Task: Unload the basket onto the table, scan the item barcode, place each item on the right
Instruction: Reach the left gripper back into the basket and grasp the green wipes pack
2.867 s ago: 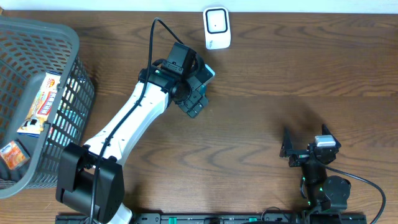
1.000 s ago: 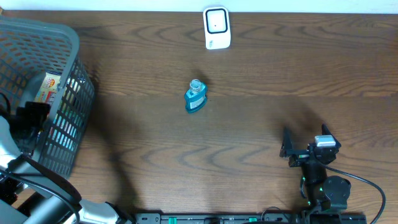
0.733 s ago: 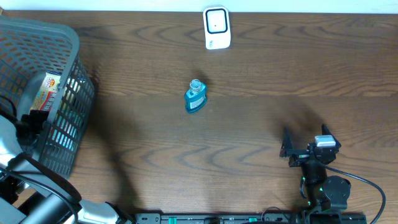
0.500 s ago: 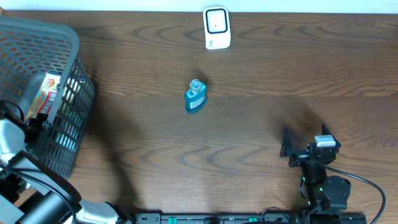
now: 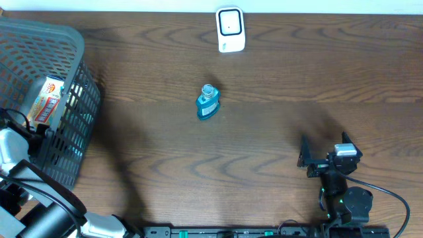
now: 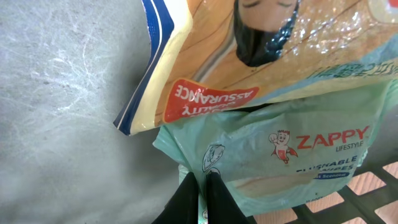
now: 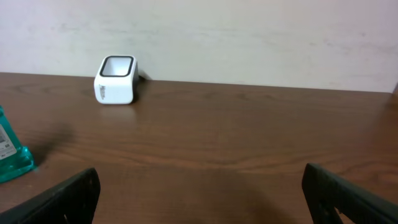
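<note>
Basket point(image 5: 39, 39) at 9 o'clock on the table. Inside it, green wipes pack point(image 6: 298, 155) lies under yellow snack bag point(image 6: 205, 68). Left gripper point(image 6: 199, 186) is pinched shut on the pack's film edge. Risk: the thin hold slips on lifting, or the snack bag drags along. Scanner point(image 5: 230, 29) at 12 o'clock. Right gripper point(image 7: 202, 183) wide open, empty, at 5 o'clock.

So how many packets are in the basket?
2. A yellow packet lies on top of a green Zappy pack, whose edge the left gripper pinches. Others may be hidden.
</note>
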You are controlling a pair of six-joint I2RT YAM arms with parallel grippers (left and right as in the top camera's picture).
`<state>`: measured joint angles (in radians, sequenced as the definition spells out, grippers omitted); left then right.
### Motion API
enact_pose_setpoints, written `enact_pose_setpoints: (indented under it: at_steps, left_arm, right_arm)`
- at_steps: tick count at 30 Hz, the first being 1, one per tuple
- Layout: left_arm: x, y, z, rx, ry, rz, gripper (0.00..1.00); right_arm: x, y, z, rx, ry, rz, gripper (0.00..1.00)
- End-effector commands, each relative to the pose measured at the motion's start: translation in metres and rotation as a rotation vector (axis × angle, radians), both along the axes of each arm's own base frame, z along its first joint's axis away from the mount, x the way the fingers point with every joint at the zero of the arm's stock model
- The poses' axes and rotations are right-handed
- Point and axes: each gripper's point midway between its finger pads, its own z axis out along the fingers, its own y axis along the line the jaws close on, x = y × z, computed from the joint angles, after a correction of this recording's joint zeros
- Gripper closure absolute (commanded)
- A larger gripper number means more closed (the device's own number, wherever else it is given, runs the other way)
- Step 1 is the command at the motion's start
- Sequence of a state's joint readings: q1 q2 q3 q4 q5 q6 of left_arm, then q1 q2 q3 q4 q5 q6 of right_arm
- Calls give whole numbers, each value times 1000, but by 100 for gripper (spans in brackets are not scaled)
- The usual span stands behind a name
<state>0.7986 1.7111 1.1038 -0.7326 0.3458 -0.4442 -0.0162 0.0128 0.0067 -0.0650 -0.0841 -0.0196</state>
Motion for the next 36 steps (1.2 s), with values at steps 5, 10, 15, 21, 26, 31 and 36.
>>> enact_pose_setpoints:
  at_steps: [5,10,15,21,26,31,36]
  left_arm:
    - [21,-1,43,3,-152,6,93]
    - [35,9,111,119,-311,39,93]
    - [27,13,179,314,-442,48,92]
    - [2,24,154,359,-284,112,31]
    - [-3,19,93,230,-141,107,29]
    - [-4,18,43,118,-22,100,25]
    - [1,3,4,-24,17,40,25]
  right_arm:
    - [0,3,-1,-5,3,11,1]
    - [0,3,-1,-5,3,11,1]
    - [0,3,-1,-5,3,11,1]
    - [0,3,-1,-5,3,11,1]
    - [0,3,-1,-5,3,11,1]
    - [0,3,-1,-5,3,11,1]
    - [0,3,-1,-5,3,11,1]
